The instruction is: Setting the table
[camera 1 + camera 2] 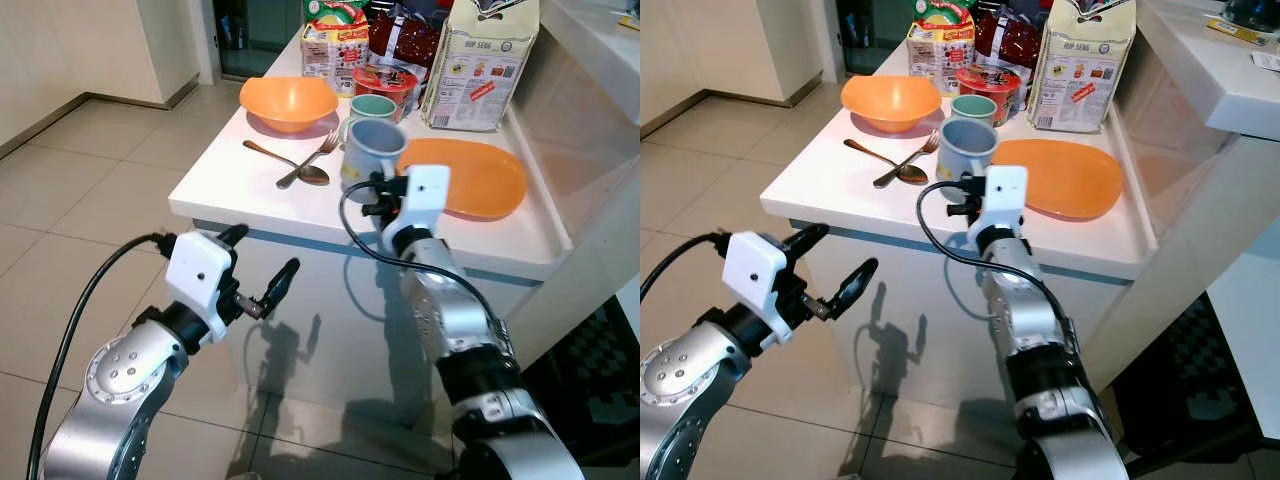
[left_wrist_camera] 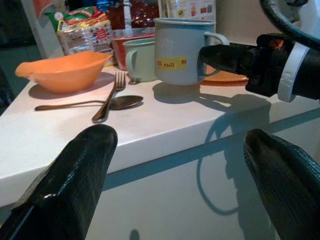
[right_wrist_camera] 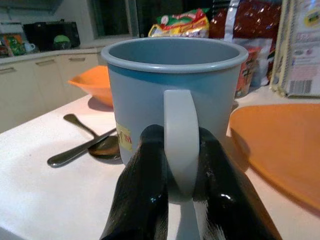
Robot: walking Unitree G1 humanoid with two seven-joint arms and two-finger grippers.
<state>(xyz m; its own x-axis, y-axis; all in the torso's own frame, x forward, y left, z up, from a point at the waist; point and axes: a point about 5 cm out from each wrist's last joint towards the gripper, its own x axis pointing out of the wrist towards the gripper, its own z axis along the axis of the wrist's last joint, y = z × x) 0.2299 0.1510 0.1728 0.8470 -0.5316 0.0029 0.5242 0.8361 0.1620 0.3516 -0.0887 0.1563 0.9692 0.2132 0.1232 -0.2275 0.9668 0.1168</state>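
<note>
Here right gripper (image 3: 181, 165) pinches blue mug (image 3: 172, 95) handle, hiding its base; left gripper (image 1: 262, 270) spread open, off-table.

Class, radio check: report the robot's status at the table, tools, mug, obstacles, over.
Right tool pinching blue mug by its handle, mug just above counter. Left tool open, in front of counter edge. Orange plate beside mug; spoon and fork close by.

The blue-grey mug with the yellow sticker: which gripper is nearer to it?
Right. The right gripper is closed on the blue-grey mug's handle at the counter's front edge. The left gripper hangs open out in front of the counter, touching nothing.
</note>
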